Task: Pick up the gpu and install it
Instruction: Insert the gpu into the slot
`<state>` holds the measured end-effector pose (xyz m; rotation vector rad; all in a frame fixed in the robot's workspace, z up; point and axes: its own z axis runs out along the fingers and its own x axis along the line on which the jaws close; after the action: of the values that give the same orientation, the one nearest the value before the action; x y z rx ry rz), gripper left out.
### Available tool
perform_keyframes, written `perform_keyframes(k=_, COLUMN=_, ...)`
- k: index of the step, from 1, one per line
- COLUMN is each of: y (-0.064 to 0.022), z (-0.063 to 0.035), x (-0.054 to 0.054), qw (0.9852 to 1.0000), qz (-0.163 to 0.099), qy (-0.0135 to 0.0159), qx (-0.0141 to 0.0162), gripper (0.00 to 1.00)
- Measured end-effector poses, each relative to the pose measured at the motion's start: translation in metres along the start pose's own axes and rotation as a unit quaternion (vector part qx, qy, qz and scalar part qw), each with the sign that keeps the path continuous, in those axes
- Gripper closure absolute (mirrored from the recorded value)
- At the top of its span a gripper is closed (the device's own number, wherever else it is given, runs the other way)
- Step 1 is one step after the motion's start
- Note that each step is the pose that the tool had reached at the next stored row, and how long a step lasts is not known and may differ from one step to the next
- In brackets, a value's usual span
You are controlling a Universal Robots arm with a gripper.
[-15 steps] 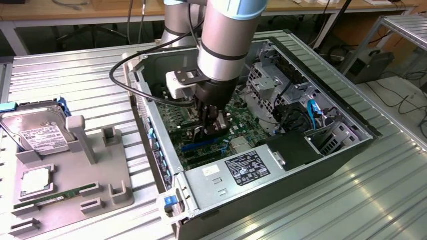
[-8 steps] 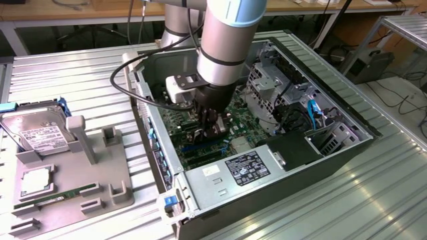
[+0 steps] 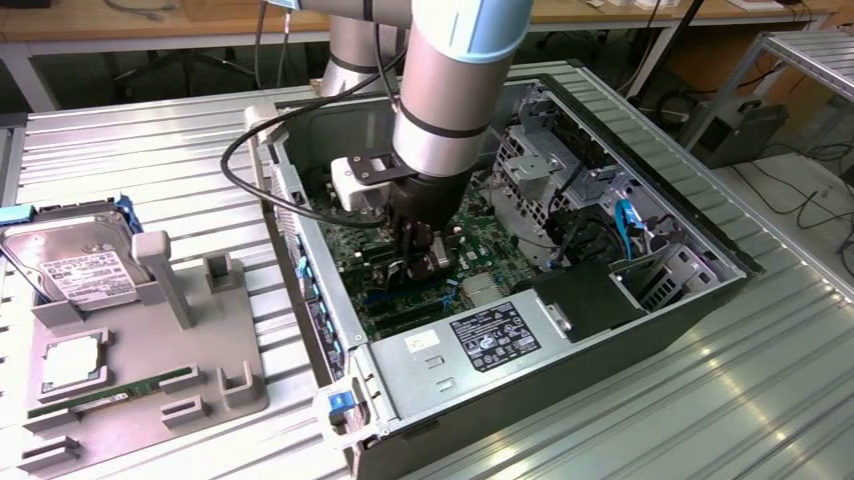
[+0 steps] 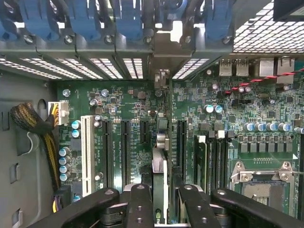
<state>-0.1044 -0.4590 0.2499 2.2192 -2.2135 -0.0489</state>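
Observation:
My gripper is down inside the open computer case, low over the green motherboard. It is shut on the gpu, a thin dark card seen edge-on between the two black fingers. The card stands upright among the long black expansion slots. Its silver bracket reaches the rear wall of the case, between the slot openings. I cannot tell whether the card's edge sits in a slot. In the exterior view the arm's wrist hides most of the card.
A grey parts tray lies at the exterior view's left, holding a silver hard drive, a processor chip and a green RAM stick. Inside the case are the drive cage, blue cables, the power supply and the empty processor socket.

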Motion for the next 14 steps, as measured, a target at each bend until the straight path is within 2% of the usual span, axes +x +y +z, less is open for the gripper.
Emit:
perform_keyframes(k=1, y=0.0, z=-0.0004, x=0.0, qw=1.0, qz=0.0, qy=-0.0001, qx=-0.0001, gripper=0.66)
perform_keyframes(k=3, y=0.0001, z=-0.0039, x=0.0, qw=1.0, qz=0.0, qy=-0.0006, qx=0.0, gripper=0.66)
perform_keyframes(k=7, y=0.0007, z=-0.0247, x=0.0, qw=1.0, qz=0.0, qy=-0.0007, qx=-0.0001, gripper=0.66)
perform_keyframes(k=9, y=0.0008, z=-0.0312, x=-0.001, qw=1.0, qz=0.0, qy=-0.0008, qx=0.0, gripper=0.66)
perform_keyframes(k=12, y=0.001, z=-0.0337, x=-0.001, qw=1.0, qz=0.0, qy=-0.0008, qx=0.0, gripper=0.66)
perform_keyframes(k=13, y=0.0013, z=-0.0337, x=-0.001, qw=1.0, qz=0.0, qy=-0.0009, qx=0.0, gripper=0.74)
perform_keyframes(k=14, y=0.0017, z=-0.0338, x=-0.001, qw=1.0, qz=0.0, qy=-0.0007, qx=0.0, gripper=0.74)
